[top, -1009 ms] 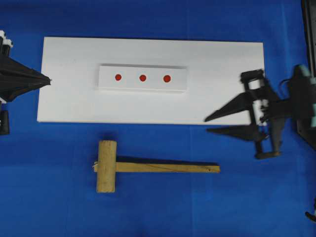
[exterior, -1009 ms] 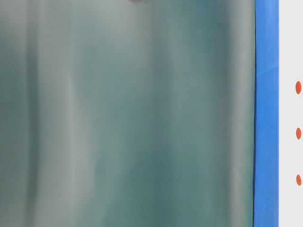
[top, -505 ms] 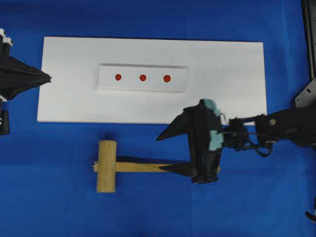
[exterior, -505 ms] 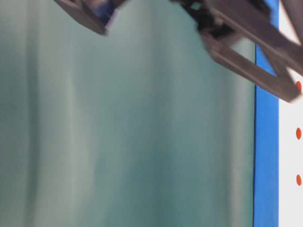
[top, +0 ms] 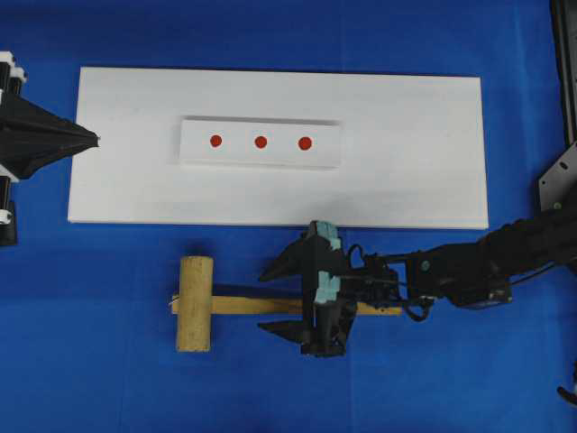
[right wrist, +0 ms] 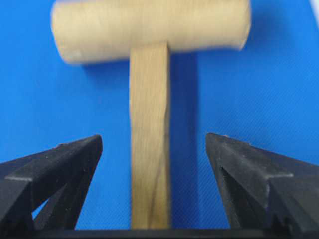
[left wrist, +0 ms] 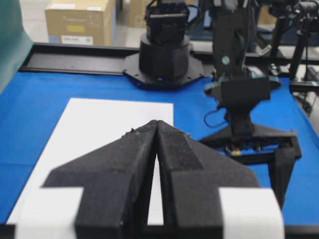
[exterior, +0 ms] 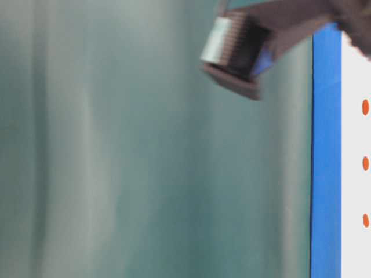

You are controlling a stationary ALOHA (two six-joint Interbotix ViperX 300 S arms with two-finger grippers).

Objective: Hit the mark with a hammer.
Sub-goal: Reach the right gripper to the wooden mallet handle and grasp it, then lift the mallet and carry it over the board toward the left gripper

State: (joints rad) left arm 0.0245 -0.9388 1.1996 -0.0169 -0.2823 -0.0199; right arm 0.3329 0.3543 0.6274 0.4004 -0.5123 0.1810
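Two spread fingers of the right end effector point(top: 281, 299) astride the hammer point(top: 236, 304) handle, arm outstretched.

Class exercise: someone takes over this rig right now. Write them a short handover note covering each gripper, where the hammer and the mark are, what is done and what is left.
Left gripper: shut, empty, at the board's left edge.
Right gripper: open, one finger on each side of the hammer's handle, not yet closed on it.
Hammer: lying flat on the blue cloth in front of the board, head to the left.
Mark: right-end red dot on the white block, untouched.
Done: right gripper lined up over the handle.
Left: close on the handle, lift the hammer, strike the mark.
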